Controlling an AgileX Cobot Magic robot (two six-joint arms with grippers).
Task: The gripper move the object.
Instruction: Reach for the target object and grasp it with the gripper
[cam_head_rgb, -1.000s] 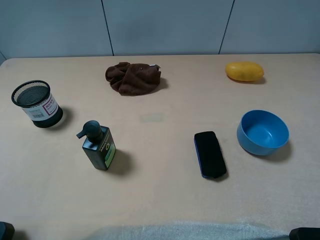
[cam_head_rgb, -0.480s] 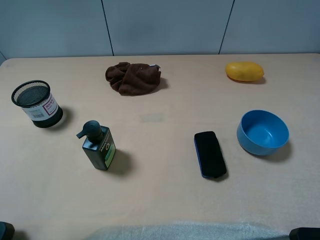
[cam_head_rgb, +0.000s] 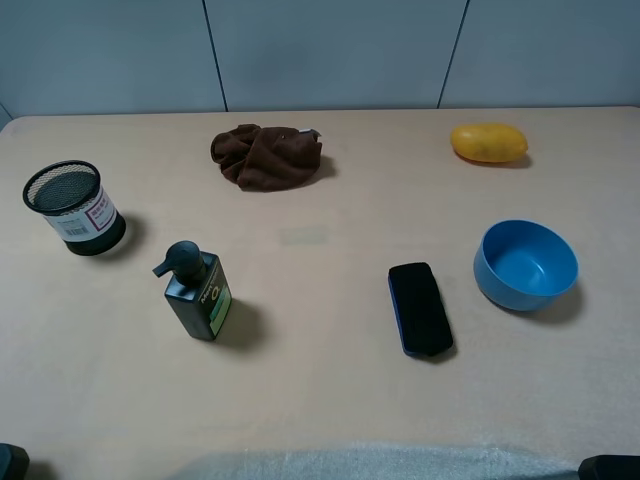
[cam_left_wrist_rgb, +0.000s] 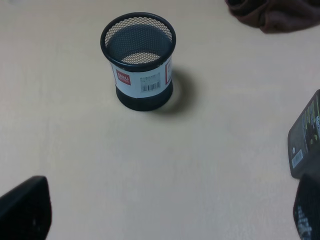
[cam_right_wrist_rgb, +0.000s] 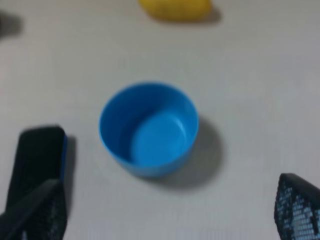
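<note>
Where the pale beige tabletop (cam_head_rgb: 330, 400) runs back to the wall, grey-blue panels (cam_head_rgb: 330, 50) rise behind it, split by two thin dark seams. The surface is matte and even, with one faint greyish smudge (cam_head_rgb: 303, 236) near its middle and a lighter, fuzzy strip (cam_head_rgb: 360, 462) along the near edge.

The blue bowl (cam_head_rgb: 526, 264) stands upright on the right side, mouth up. It is just beside the black phone (cam_head_rgb: 420, 308), which lies flat to its left without touching it. Well behind the bowl, near the wall, sits the yellow fruit (cam_head_rgb: 488, 142).

My right hand (cam_right_wrist_rgb: 167, 207) hangs over the tabletop short of the bowl, its two fingers spread wide and gripping nothing. That view is blurred, yet the bowl shows plainly beyond the gap between the fingertips. My left hand (cam_left_wrist_rgb: 165, 215) is likewise spread and holds nothing, over tabletop short of the black mesh pen cup (cam_left_wrist_rgb: 138, 60), which stands upright with a white label.

The dark pump bottle (cam_head_rgb: 198, 292) stands to the cup's right and nearer me. A crumpled brown cloth (cam_head_rgb: 266, 155) lies at the back, left of middle.
</note>
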